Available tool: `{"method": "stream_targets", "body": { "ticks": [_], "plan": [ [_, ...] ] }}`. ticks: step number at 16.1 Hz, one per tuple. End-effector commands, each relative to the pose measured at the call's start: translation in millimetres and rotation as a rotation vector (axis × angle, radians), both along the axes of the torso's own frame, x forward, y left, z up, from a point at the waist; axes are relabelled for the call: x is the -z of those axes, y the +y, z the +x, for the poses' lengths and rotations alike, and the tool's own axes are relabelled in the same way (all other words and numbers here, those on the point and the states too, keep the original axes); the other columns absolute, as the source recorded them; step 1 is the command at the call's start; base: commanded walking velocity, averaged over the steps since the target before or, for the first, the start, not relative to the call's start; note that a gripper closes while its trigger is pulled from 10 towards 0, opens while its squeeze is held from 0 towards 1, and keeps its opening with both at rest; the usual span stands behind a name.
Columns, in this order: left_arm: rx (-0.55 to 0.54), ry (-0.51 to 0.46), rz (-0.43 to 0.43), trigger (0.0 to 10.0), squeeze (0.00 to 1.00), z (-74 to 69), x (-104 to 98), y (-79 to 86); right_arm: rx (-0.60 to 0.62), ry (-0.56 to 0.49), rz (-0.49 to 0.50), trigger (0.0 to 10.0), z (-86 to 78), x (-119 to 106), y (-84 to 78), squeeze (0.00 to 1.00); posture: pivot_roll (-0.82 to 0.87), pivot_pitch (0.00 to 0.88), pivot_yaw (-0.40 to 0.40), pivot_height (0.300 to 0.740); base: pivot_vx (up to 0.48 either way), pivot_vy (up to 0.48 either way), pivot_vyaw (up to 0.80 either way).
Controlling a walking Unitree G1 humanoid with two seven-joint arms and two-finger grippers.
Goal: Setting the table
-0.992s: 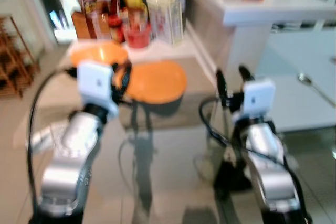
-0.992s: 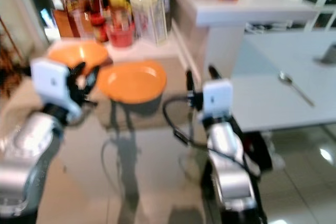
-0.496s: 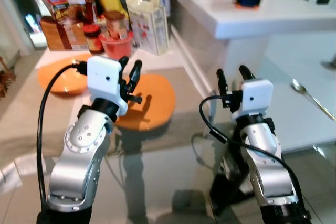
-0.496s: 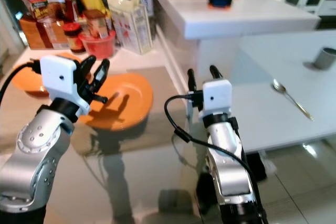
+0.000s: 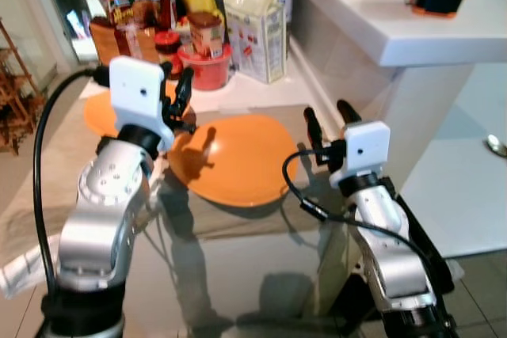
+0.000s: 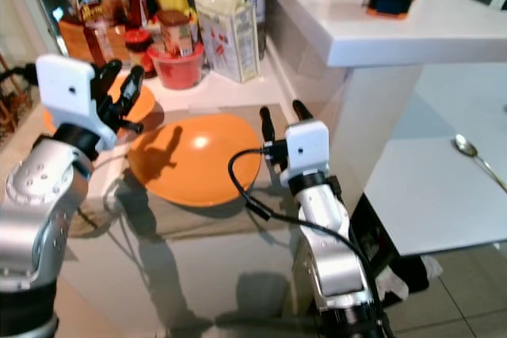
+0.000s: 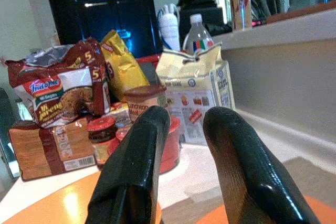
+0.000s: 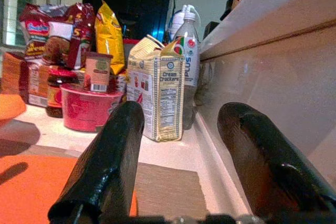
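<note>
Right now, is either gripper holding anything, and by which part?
Nothing is held. The left gripper and right gripper are both open and empty, near the orange plate.

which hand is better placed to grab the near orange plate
Left, probably. The left hand hangs open right over the orange plate's left edge; the right hand, also open, sits beside its other edge.

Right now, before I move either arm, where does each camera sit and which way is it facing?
Left eye view: head, looking down at the near orange plate; left gripper and right gripper, both open, with both arms.
Right eye view: same head, same scene.
Left wrist view: along its two open fingers toward the cracker box.
Right wrist view: along its fingers toward the cracker box and bottle.
Both wrist views share the cracker box.
</note>
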State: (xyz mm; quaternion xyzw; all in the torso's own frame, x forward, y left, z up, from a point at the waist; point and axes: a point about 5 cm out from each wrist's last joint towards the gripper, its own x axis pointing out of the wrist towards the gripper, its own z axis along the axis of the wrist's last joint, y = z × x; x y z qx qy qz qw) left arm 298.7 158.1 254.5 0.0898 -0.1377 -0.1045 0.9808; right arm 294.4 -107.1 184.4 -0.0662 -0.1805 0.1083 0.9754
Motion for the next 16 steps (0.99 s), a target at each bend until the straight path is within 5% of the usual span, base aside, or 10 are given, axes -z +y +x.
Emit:
{"method": "stream_targets", "body": {
  "ticks": [1, 3, 6, 16],
  "plan": [
    [0.039, 0.074, 0.002, 10.0, 0.00, 8.6, 4.9, 1.7, -0.018, 0.063, 0.016, 10.0, 1.8, 8.4, 1.1, 0.00, 0.00, 0.000, 0.004, 0.740, 0.000, 0.000, 0.00],
    [0.102, 0.202, 0.023, 10.0, 0.00, 23.2, 18.4, 6.0, -0.014, 0.080, 0.007, 10.0, 2.8, 12.6, -1.2, 0.00, 0.00, 0.000, 0.006, 0.740, 0.000, 0.000, 0.00],
    [0.142, 0.273, 0.030, 10.0, 0.00, 29.6, 24.2, 8.5, 0.007, 0.107, 0.026, 10.0, 3.4, 14.2, -7.5, 0.00, -0.01, 0.000, 0.019, 0.740, 0.000, 0.000, 0.00],
    [0.105, 0.429, -0.028, 10.0, 0.00, 15.3, 59.3, 25.0, 0.044, 0.151, 0.041, 10.0, 14.4, 11.1, -29.1, 0.00, -0.02, 0.000, 0.003, 0.740, 0.000, 0.000, 0.00]
  ]
}}
